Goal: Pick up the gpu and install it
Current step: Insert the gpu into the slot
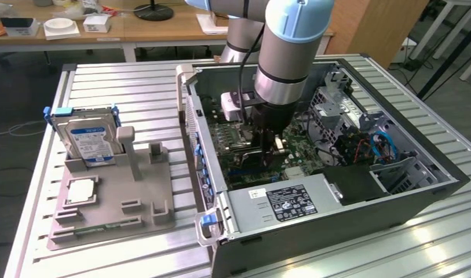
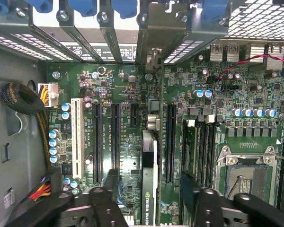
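Note:
The gpu point(image 2: 150, 165) stands on edge on the green motherboard point(image 2: 128, 142), a thin dark card with a green-lettered label, running toward the case's rear slot covers. My gripper point(image 2: 150, 191) hangs straight over it, open. One black finger point(image 2: 111, 182) is on each side of the card, with a clear gap to it on both sides. In the exterior view my gripper point(image 1: 267, 145) is sunk deep inside the open computer case point(image 1: 420, 197), low over the board.
A grey fixture point(image 1: 112, 214) on the exterior view's left holds a hard drive point(image 1: 92, 142) upright and a square processor chip point(image 1: 80, 191). Inside the case are the power supply point(image 1: 285, 202), blue cables point(image 1: 383, 145), an empty processor socket point(image 2: 246, 177) and a braided cable bundle point(image 2: 23, 99).

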### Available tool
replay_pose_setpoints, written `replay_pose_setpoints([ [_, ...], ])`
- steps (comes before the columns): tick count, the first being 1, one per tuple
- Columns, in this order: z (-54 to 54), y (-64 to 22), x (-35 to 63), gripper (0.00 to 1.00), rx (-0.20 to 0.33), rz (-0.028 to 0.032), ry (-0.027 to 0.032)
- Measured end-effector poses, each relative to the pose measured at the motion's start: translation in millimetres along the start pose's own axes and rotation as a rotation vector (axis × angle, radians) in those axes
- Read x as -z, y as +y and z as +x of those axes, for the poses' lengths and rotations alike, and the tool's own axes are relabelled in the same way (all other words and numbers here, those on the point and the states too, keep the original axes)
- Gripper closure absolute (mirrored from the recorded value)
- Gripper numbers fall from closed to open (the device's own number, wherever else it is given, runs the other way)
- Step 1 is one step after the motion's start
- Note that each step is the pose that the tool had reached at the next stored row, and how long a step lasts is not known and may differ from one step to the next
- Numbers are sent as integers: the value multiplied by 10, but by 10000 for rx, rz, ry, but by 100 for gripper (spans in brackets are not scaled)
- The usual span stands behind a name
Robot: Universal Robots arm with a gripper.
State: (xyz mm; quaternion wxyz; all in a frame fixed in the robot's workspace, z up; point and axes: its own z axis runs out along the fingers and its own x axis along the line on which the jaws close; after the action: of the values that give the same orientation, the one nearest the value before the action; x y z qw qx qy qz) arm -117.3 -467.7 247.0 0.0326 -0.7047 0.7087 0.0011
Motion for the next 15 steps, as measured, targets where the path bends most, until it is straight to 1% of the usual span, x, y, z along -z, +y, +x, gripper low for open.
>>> replay_pose_setpoints([
  [4, 0, 0, 0, 36, 0, 1, -1],
  [7, -1, -1, 20, 36, 0, -7, -10],
  [12, -6, -5, 124, 36, -4, -71, -10],
  [15, -9, -9, 194, 36, -4, -92, -10],
])
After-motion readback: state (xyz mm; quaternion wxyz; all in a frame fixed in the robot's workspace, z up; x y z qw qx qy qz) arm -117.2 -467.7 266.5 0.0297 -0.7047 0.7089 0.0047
